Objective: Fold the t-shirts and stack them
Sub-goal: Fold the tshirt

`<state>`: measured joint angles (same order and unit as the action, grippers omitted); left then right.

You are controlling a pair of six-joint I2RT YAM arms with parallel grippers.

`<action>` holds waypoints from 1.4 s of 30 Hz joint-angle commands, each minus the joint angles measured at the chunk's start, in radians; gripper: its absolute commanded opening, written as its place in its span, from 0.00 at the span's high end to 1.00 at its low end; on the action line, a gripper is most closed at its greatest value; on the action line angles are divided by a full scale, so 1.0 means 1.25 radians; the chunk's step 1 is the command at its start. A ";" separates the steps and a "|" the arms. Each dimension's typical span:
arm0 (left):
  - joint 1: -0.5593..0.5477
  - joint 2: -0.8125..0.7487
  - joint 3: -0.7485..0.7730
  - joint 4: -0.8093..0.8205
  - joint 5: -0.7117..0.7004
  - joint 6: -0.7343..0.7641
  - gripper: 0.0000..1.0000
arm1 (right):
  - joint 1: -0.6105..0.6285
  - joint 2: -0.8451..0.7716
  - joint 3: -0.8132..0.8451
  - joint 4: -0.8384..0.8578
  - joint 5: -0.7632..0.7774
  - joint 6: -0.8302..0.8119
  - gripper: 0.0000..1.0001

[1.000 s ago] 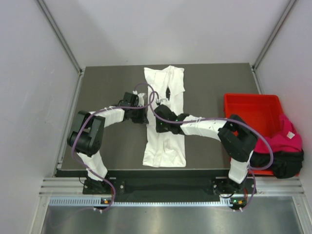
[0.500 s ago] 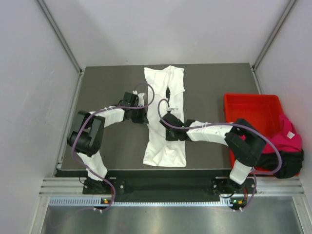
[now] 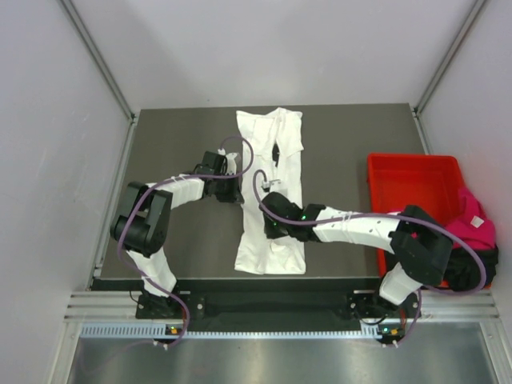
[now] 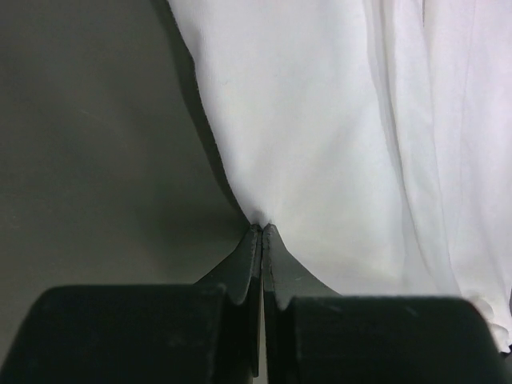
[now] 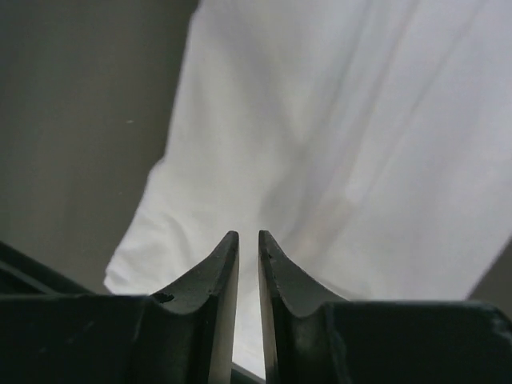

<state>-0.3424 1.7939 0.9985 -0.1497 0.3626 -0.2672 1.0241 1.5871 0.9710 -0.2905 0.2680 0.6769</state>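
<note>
centrally, white t-shirt (image 3: pixel 270 250) flat, left hand (image 4: pixel 262 229) clamped on its edge, right hand (image 5: pixel 248 237) slightly apart above it

ROBOT UP CLOSE: Seen from above, the left arm (image 3: pixel 180 190) and the right arm (image 3: pixel 356 226) are wearing matching colours, with white wrapping covering their long links and bulky black housings bulging at every joint. A thin purple-grey cable (image 3: pixel 250 152) is trailing along each arm in loose loops. A small green light (image 3: pixel 303 214) is glowing on the black housing near the right wrist. Low black bases (image 3: pixel 156 306) are anchoring both arms. In the wrist views, the left gripper (image 4: pixel 262 232) and the right gripper (image 5: pixel 247 238) are showing matt black fingers (image 5: pixel 216 280), curving and tapering from blocky roots to thin tips.
</note>
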 commanded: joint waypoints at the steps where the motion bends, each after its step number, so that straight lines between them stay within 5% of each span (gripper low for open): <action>1: 0.004 0.007 0.007 0.001 0.004 0.004 1.00 | 0.040 0.038 0.043 0.132 -0.110 -0.037 0.83; 8: 0.004 0.002 0.006 -0.004 0.003 0.006 1.00 | 0.090 0.110 0.053 0.031 -0.153 -0.007 0.88; 17: 0.004 -0.002 0.007 -0.003 -0.005 0.010 1.00 | 0.090 -0.061 -0.091 -0.051 -0.106 0.051 0.92; 24: 0.004 -0.002 0.007 -0.024 0.012 0.022 1.00 | 0.093 -0.143 -0.090 -0.081 -0.093 0.054 0.84; 28: 0.004 0.001 0.017 -0.050 0.011 0.037 0.89 | 0.074 -0.207 -0.131 -0.089 -0.046 0.085 0.69; 29: 0.004 -0.003 0.020 -0.063 0.008 0.039 0.78 | 0.056 -0.213 -0.145 -0.087 -0.045 0.096 0.64; 33: 0.004 -0.027 0.020 -0.078 0.004 0.052 0.61 | 0.036 -0.205 -0.187 -0.046 -0.047 0.115 0.49; 38: 0.004 -0.064 0.028 -0.101 -0.002 0.069 0.53 | 0.019 -0.156 -0.194 -0.014 -0.051 0.094 0.48; 42: 0.003 -0.088 0.030 -0.108 -0.008 0.089 0.53 | 0.007 -0.141 -0.207 0.025 -0.052 0.092 0.64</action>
<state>-0.3412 1.7477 1.0138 -0.2661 0.3660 -0.1932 1.0508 1.4078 0.7235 -0.3389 0.1844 0.7929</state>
